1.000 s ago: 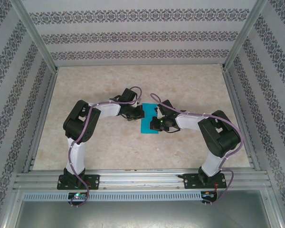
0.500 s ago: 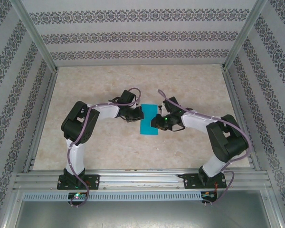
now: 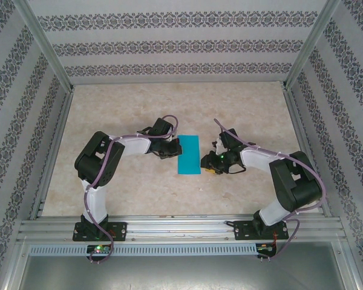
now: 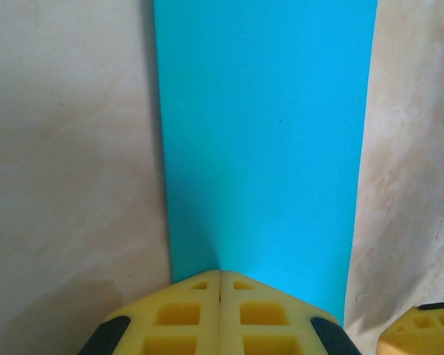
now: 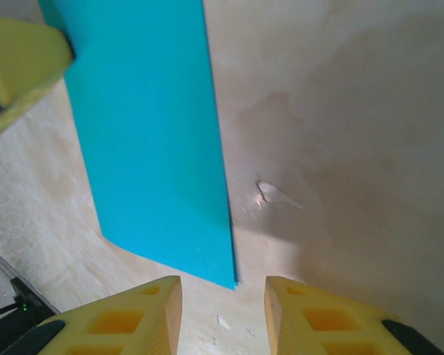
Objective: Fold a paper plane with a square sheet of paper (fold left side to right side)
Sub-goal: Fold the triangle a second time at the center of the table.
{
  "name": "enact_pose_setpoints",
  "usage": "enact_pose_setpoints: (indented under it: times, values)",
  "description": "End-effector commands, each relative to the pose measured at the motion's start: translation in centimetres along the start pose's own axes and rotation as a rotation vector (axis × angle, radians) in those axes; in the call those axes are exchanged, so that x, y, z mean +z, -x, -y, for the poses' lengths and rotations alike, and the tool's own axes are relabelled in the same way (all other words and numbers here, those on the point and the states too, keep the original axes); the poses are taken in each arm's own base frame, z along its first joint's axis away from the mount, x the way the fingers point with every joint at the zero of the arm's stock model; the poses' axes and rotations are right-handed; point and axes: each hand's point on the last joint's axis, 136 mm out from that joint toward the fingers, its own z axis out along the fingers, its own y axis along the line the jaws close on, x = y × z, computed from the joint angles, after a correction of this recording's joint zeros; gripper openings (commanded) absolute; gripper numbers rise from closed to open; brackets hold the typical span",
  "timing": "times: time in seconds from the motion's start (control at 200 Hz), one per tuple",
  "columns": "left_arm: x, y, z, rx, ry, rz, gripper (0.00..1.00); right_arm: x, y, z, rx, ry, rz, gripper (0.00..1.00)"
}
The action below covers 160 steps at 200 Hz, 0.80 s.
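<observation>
From the top external view: teal-blue sheet of paper (image 3: 189, 154) flat on the pale marbled counter (image 3: 139, 109), in the middle between the two arms, shaped as a narrow rectangle with its long sides running away from the bases. Left pincer (image 3: 174, 148) right at the sheet's left long edge, around mid-height. Right pincer (image 3: 207, 163) just beside the near right corner, a sliver of bare counter between them; jaw state too small to read from up here. From the left wrist: left pincer (image 4: 220, 275) shut, yellow fingers (image 4: 177, 314) pressed flat together with no gap, tips over one long edge of the sheet of paper (image 4: 263, 133), around the middle of its length. Cannot tell whether pressing on the sheet or merely above it; nothing pinched between the pads. Paper smooth and flat across the width, counter (image 4: 66, 148) bare on either side. Yellow corner of the right pincer (image 4: 418, 333) at the lower right, off the paper. From the right wrist: right pincer (image 5: 222, 290) open, a clear gap between the two yellow fingers (image 5: 133, 318), nothing held. Sheet of paper (image 5: 148, 140) ahead and to the left, one sharp corner just in front of the gap, not touched. Yellow finger of the left pincer (image 5: 22, 66) at the upper left over the far long edge of the sheet. Small white fleck (image 5: 270, 194) on the counter (image 5: 340, 133) just right of the paper's edge.
</observation>
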Motion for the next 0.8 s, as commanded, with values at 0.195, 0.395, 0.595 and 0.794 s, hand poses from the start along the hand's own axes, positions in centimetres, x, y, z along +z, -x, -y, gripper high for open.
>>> enact_pose_setpoints:
  times: [0.195, 0.395, 0.595, 0.794]
  values:
    - [0.9, -3.7, -4.3, -0.073, 0.156, -0.095, 0.0, 1.7, -1.1, -0.5, 0.004, 0.007, -0.064, 0.34]
    - [0.9, -3.8, -4.4, -0.075, 0.157, -0.097, 0.0, 2.3, -1.0, -1.2, -0.007, 0.013, -0.071, 0.34]
    - [0.9, -3.8, -4.3, -0.075, 0.156, -0.096, 0.0, 2.6, -0.8, -2.2, -0.013, 0.045, -0.071, 0.3]
    - [0.9, -3.8, -4.4, -0.076, 0.156, -0.097, 0.0, 2.6, -0.4, -2.7, -0.018, 0.058, -0.061, 0.3]
